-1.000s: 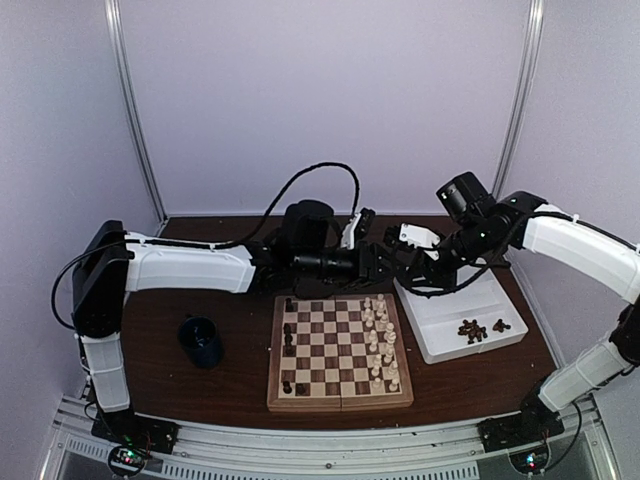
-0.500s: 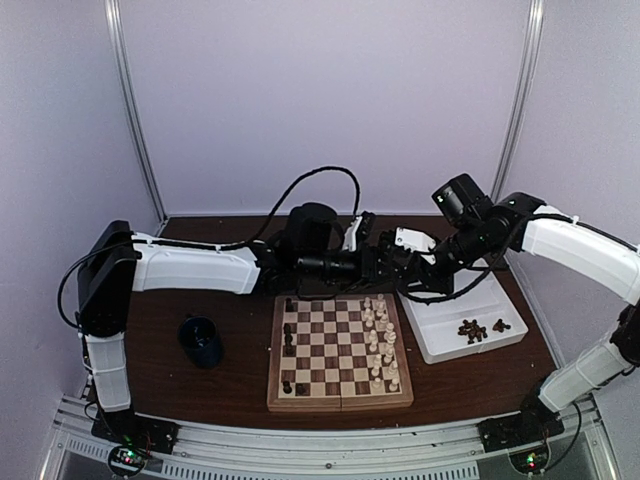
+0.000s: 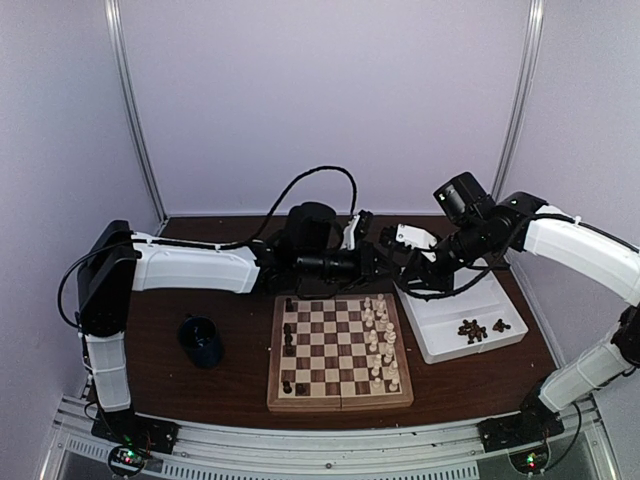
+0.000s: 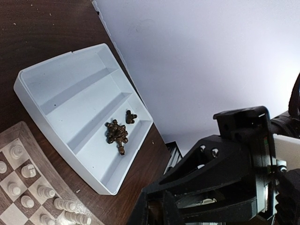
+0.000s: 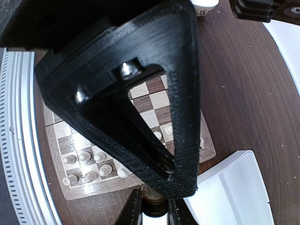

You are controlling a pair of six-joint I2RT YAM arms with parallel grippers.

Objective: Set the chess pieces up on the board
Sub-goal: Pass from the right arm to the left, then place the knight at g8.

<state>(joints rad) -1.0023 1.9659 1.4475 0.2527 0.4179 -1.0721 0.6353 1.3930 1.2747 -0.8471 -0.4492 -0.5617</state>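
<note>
I judge the task to be a bit past the half. The cream pieces (image 3: 380, 340) stand in two rows along the right edge of the board (image 3: 340, 403), and these rows look full or nearly full. Along the left edge of the board only a few dark pieces (image 3: 288, 340) stand, with open squares between them. The rest of the dark set (image 3: 472, 330) lies in a small heap in the white tray (image 3: 450, 315), in the compartment nearest its front edge, just beside the right edge of the board. So what is left, I think, is to bring these dark pieces over and fill the two left rows.

Both of my grippers meet in the air above the far right corner of the board, close to the far left corner of the tray. The left gripper (image 3: 378, 264) is closed. Whether it has a piece between its tips, I cannot tell. The right gripper (image 3: 412, 274) has its jaws narrow. In the right wrist view its fingers (image 5: 133, 206) are cut off by the lower edge and something small seems to sit between them, but I cannot say what it is, or whether it is held.

The left gripper's black finger covers most of that view. I cannot count the cream pieces exactly.
</note>
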